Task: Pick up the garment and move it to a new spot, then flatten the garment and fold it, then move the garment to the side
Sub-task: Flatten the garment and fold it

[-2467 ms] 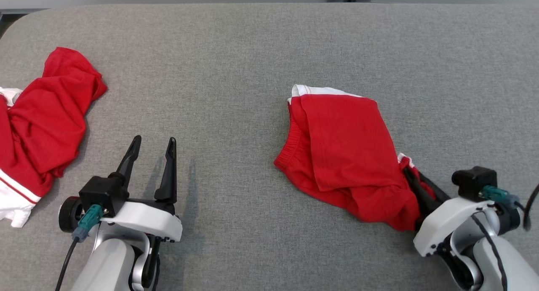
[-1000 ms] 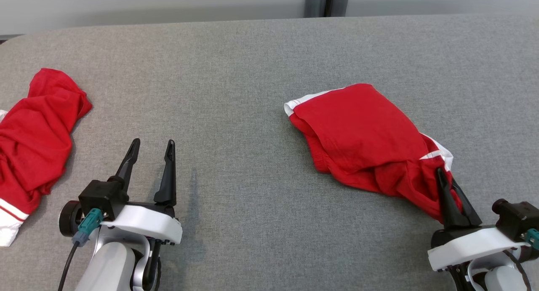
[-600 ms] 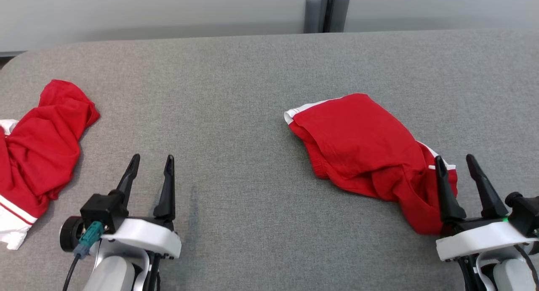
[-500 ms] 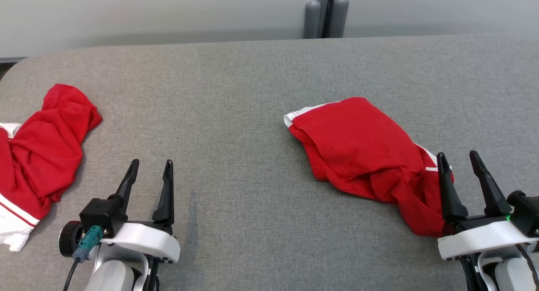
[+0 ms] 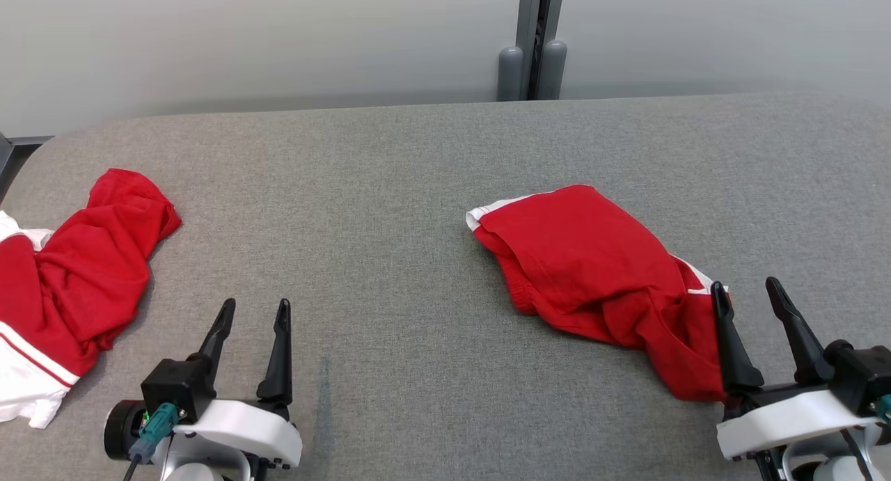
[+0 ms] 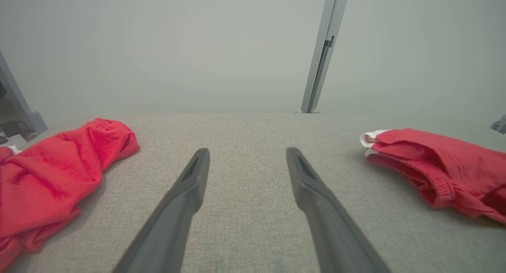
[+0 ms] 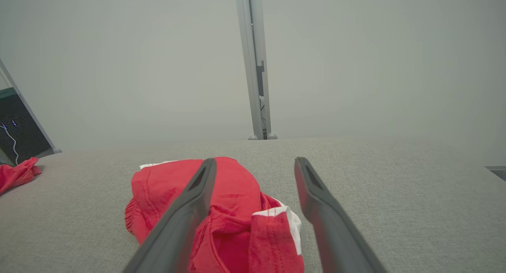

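Observation:
A folded red garment with white trim (image 5: pixel 598 279) lies on the grey table right of centre; it also appears in the left wrist view (image 6: pixel 438 166) and in the right wrist view (image 7: pixel 225 209). My right gripper (image 5: pixel 745 293) stands open at the garment's near right end, its left finger over the red cloth and nothing between the fingers (image 7: pixel 253 164). At the lower left my left gripper (image 5: pixel 255 308) is open above bare table (image 6: pixel 246 151), well apart from the garment.
A second red and white garment (image 5: pixel 66 286) lies crumpled at the table's left edge (image 6: pixel 51 166). A grey post (image 5: pixel 532 39) rises behind the table's far edge against a pale wall. Bare grey table (image 5: pixel 369 244) spreads between the two garments.
My right gripper swung the garment round, then let go of it and opened; the garment now lies still. The camera has tilted up, showing more wall. The left gripper stayed open.

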